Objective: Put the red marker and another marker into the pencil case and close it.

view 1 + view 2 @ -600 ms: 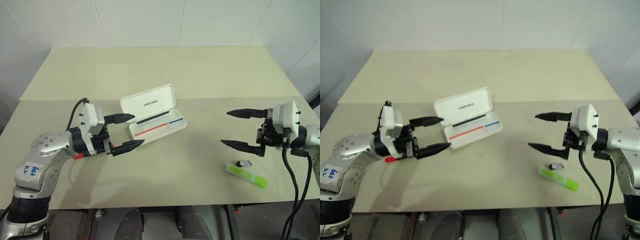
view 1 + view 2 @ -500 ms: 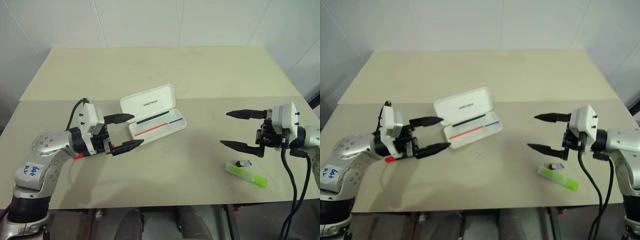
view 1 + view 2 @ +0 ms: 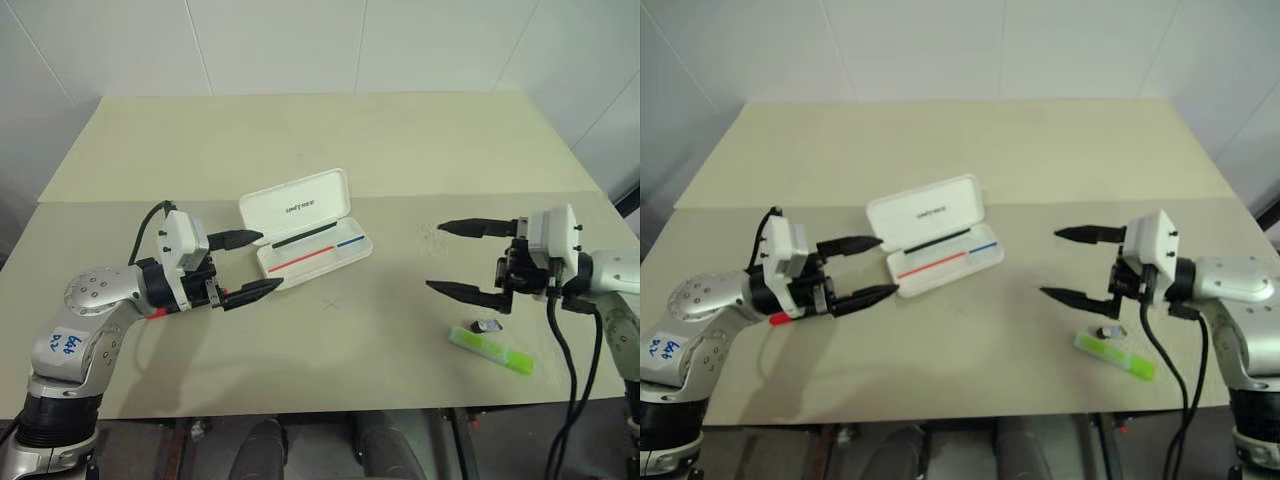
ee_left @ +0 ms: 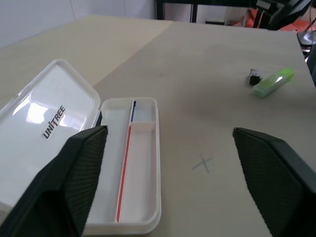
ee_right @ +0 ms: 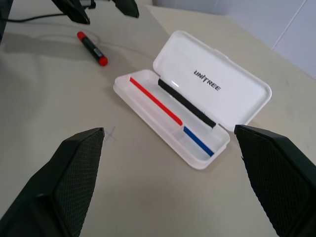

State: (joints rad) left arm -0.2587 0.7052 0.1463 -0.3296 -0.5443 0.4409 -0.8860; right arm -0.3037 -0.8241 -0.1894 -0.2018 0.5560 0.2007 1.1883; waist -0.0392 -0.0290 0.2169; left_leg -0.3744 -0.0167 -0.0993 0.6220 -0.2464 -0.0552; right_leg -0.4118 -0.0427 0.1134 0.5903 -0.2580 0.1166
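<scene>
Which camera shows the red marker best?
The right wrist view: the red marker lies whole on the table there. In both eye views just its red end peeks out under the left arm.

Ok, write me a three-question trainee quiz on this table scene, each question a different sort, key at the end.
1. True or false: the pencil case lies open.
2. Which sits closest to the lime-green highlighter? A) red marker B) small dark object C) pencil case
3. Fill in: the right gripper holds ____.

Key: 1 true; 2 B; 3 nothing, both it and the left gripper are open and empty.
</scene>
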